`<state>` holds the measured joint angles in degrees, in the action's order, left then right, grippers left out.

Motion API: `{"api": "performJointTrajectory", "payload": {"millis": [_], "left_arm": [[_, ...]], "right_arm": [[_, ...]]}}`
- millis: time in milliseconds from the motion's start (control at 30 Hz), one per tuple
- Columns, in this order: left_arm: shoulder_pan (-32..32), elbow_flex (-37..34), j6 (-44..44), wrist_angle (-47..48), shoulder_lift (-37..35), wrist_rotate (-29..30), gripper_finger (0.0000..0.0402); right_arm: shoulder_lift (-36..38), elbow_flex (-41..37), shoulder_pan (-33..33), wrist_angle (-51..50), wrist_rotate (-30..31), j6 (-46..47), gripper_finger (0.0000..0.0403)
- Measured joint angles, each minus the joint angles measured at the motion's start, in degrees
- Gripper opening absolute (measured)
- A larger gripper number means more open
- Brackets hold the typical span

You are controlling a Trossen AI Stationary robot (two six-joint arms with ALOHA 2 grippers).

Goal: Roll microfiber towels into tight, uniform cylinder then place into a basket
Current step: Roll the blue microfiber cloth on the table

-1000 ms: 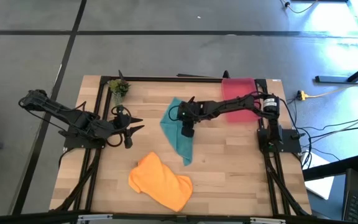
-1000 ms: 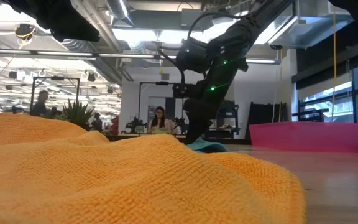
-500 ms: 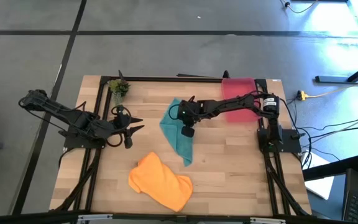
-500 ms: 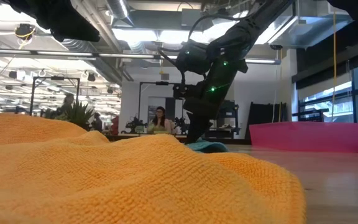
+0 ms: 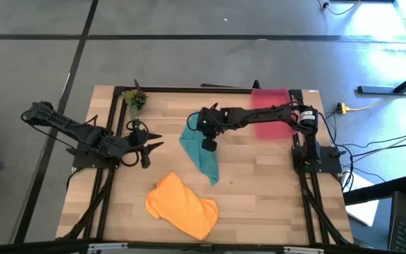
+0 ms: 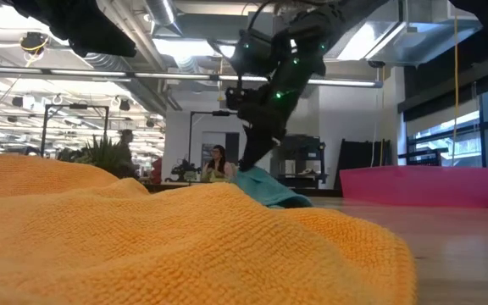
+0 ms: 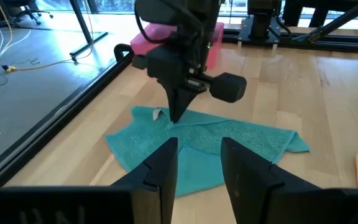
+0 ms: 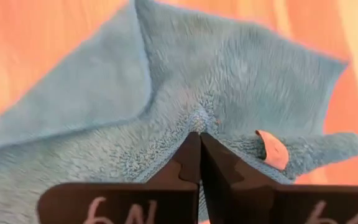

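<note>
Overhead, table-level and two wrist views, all sharing the teal towel [image 5: 201, 156].

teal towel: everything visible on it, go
The teal towel is fuzzy microfiber, lying rumpled and unrolled mid-table on the wood, tapering to a point toward the orange towel without touching it. A small tan tag shows near one edge. The right gripper is shut on a pinched fold, lifting it into a ridge.

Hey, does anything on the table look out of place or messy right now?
Both towels are unrolled. The orange towel lies crumpled near the front edge. The teal towel lies skewed mid-table, pinched up into a ridge by the shut right gripper. The basket sits at the back, partly under the right arm. Nothing looks spilled or damaged.
</note>
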<state>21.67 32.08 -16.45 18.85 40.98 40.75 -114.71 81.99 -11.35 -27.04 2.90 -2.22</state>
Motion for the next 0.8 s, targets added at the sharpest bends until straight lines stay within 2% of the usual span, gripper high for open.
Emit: {"api": "performJointTrajectory", "payload": {"millis": [233, 300, 533, 800], "left_arm": [[0.00, 0.00, 0.00, 0.45, -0.01, -0.01, 0.0111], [0.00, 0.00, -0.01, 1.14, -0.01, -0.01, 0.0111], [0.00, 0.00, -0.09, 2.10, -0.01, -0.02, 0.0111], [0.00, 0.00, -1.05, 2.12, 0.01, -0.02, 0.0111]], "right_arm": [[0.12, 3.10, 0.00, -4.42, -0.16, -1.29, 0.0004], [0.12, 3.48, 0.00, -4.32, -1.78, -1.29, 0.0004], [-0.02, 1.21, 0.00, -3.18, -3.02, -0.81, 0.0005], [-0.05, 0.35, 0.00, -1.18, -3.08, -1.13, 0.0051]]}}
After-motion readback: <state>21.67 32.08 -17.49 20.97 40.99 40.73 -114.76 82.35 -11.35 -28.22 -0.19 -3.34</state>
